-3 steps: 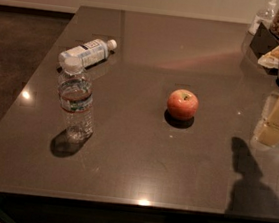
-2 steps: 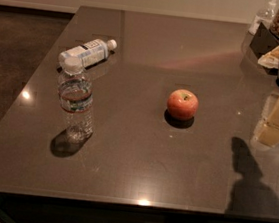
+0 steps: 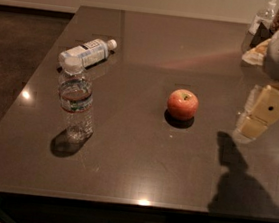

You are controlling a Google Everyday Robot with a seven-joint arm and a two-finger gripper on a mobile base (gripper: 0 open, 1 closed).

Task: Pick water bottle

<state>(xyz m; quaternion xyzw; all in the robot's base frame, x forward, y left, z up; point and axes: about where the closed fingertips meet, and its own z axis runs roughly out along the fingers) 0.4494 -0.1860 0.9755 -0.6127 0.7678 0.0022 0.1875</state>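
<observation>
Gripper (image 3: 255,121) hangs empty over the table (image 3: 137,173) (spread or pressed together, cannot tell); apple (image 3: 182,104) near it; bottle (image 3: 75,101) upright, well apart, left of the apple.

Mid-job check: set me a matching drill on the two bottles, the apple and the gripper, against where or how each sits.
Things:
1 water bottle
2 white-labelled bottle
3 apple
4 gripper

Places or states:
A lying on its side, far left
B over the table, right side
C upright, near left
D mid-table

Pairs: 1-C, 2-A, 3-D, 4-B.
</observation>
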